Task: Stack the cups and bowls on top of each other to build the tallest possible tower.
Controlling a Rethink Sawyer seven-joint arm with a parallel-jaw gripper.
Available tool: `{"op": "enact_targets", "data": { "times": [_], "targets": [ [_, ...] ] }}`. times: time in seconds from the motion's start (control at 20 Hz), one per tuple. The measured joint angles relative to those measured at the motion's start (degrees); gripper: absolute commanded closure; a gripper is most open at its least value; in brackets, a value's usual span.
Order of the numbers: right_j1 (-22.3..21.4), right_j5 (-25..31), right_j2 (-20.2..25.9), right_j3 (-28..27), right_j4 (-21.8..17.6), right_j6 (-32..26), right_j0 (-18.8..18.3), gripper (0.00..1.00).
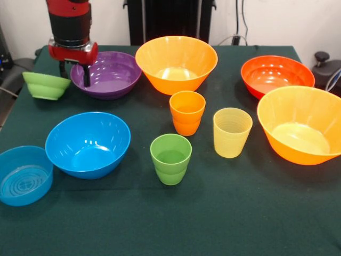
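Nearest, at left edge: clear blue bowl (24, 176), touching blue bowl (88, 144). Centre front: green cup (170, 159), upright, alone, nothing stacked on it. Just behind: yellow cup (232, 132) and orange cup (187, 112), each standing apart. Right: big orange bowl (301, 130). Farther back: red bowl (277, 76), second orange bowl (176, 63), purple bowl (106, 74), small green bowl (46, 85). At far left, hanging over purple bowl's left rim: gripper (74, 69), two dark fingers (86, 74) spread apart, holding nothing.
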Motion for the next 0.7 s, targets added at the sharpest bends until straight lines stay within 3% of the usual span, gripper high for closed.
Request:
{"op": "enact_targets", "data": {
  "times": [0.7],
  "targets": [
    [-3.8, 7.5, 1.8, -0.6, 3.0, 0.0, 0.0, 0.0]
  ]
}}
